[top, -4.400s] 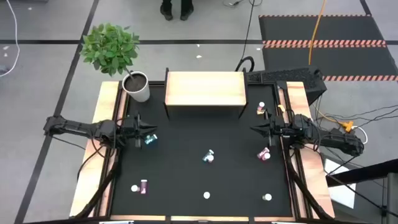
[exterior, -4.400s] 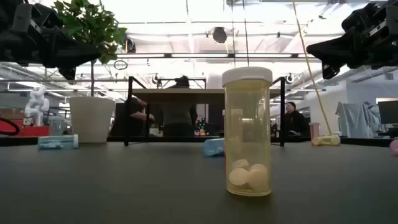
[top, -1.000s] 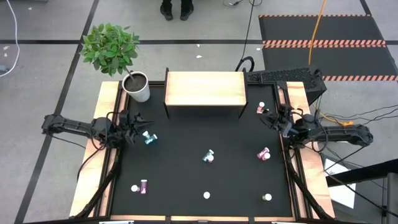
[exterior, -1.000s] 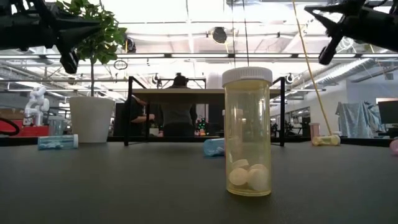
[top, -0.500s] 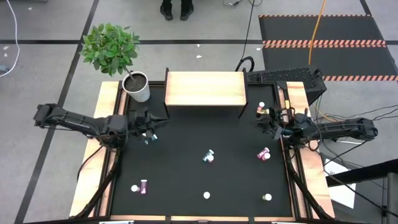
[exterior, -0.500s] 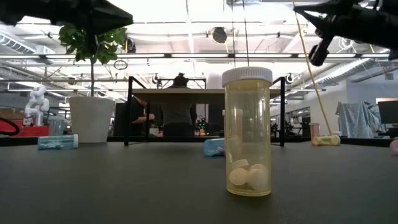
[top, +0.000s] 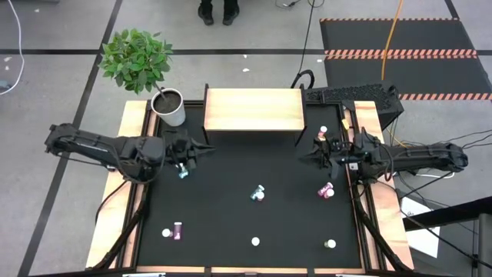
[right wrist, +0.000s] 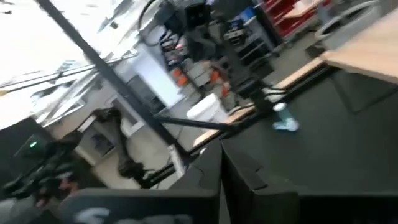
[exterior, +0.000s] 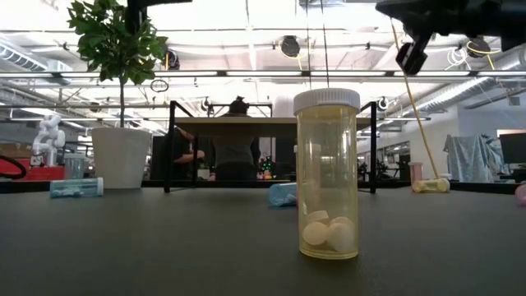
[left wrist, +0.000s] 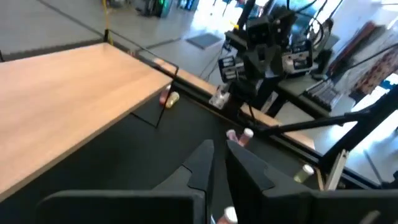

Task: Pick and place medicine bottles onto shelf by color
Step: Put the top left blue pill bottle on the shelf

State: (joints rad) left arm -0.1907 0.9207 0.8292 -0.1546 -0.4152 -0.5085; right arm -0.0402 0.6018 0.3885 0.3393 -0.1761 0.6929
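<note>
Small white-capped bottles are scattered on the black table. A teal one [top: 183, 171] lies near my left gripper [top: 203, 148]. A blue one [top: 258, 193] lies at the centre, and a pink one [top: 327, 189] lies near my right gripper [top: 304, 157]. A yellow bottle [exterior: 327, 185] stands upright close to the low camera. The wooden shelf [top: 254, 109] stands at the far edge on dark legs. Both grippers hover above the table, holding nothing. My left gripper [left wrist: 217, 163] points across the table at the right arm, and my right gripper [right wrist: 221, 167] points toward the left side.
A white plant pot [top: 171, 106] stands left of the shelf. More bottles lie near the right far corner [top: 323, 135], and near the front edge are a pink one [top: 177, 230], a white-capped one [top: 255, 241] and a green one [top: 330, 245]. People show in the room beyond.
My left gripper has risen, out of the top of the low view, and moved toward the table's right, past the teal bottle. My right gripper has swung from near the right far corner toward the table's left and a little nearer. No bottle has moved.
</note>
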